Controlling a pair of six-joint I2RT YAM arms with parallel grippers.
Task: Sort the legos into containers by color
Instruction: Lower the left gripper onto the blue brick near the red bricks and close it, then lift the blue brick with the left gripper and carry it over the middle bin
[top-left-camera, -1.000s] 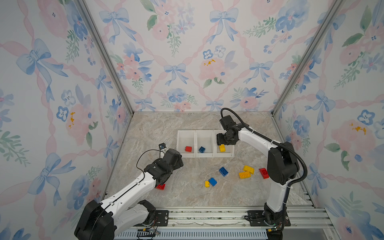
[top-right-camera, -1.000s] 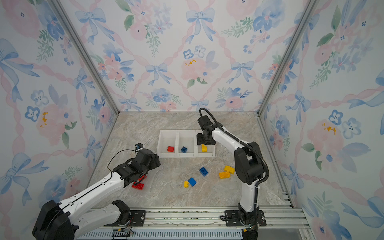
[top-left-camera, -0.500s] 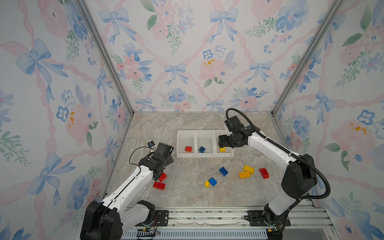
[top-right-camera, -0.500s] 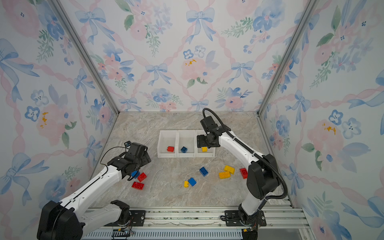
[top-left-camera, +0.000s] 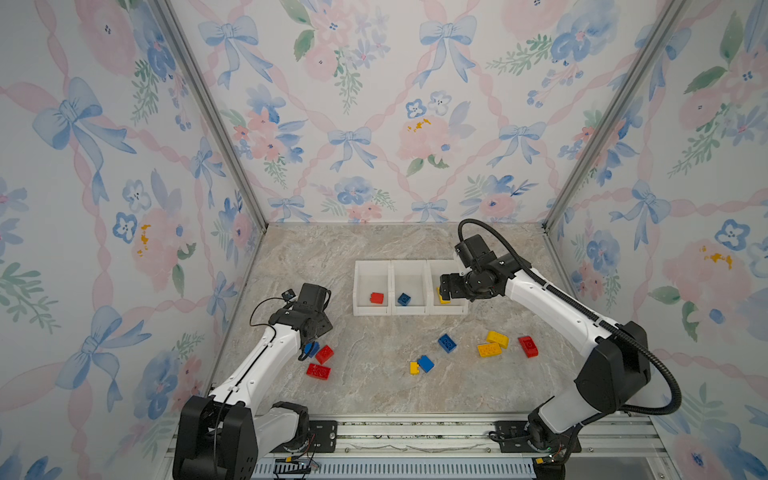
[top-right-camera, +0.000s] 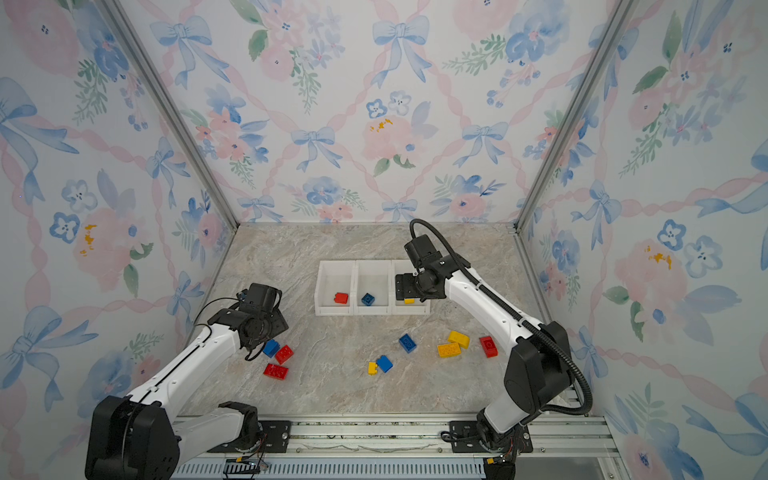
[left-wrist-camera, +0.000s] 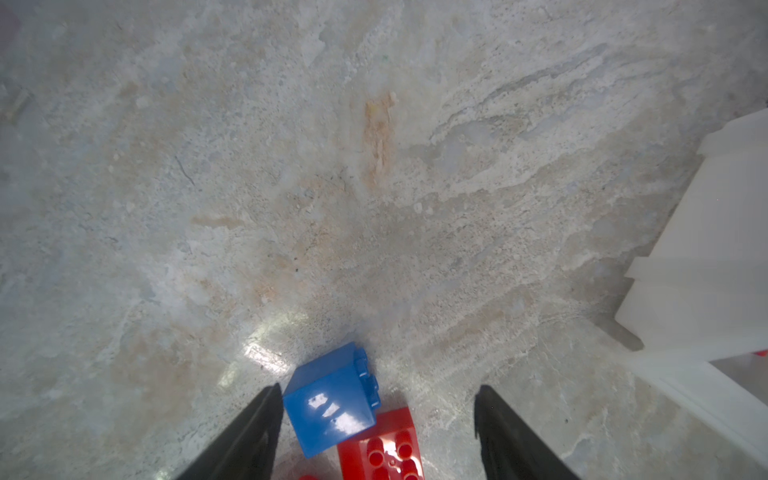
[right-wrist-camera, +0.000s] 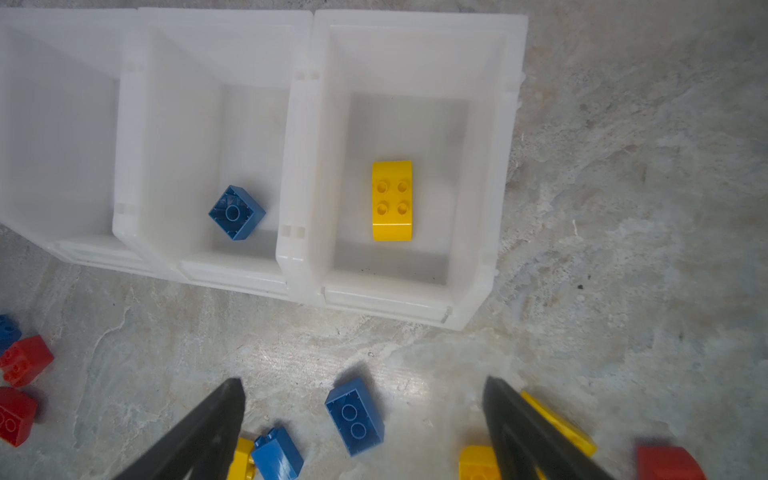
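Note:
Three joined white containers (top-left-camera: 409, 266) stand in a row mid-table. They hold a red lego (top-left-camera: 377, 298), a blue lego (top-left-camera: 403, 299) and a yellow lego (right-wrist-camera: 392, 200), one each from left to right. My right gripper (right-wrist-camera: 363, 380) hangs open and empty above the right container's front. My left gripper (left-wrist-camera: 379, 388) is open low over the table. Below its fingers lie a blue lego (left-wrist-camera: 332, 399), tipped on its side, and a red lego (left-wrist-camera: 380, 446).
Other loose legos lie in front of the containers: a red one (top-left-camera: 318, 371) at the left, a blue (top-left-camera: 446, 343), a blue and yellow pair (top-left-camera: 420, 365), two yellows (top-left-camera: 492, 345) and a red (top-left-camera: 528, 346). Papered walls enclose the table on three sides.
The right gripper has opened and drawn back from the right container, leaving the yellow lego inside. The left gripper has moved left and down towards the blue lego, its jaws narrowing a little.

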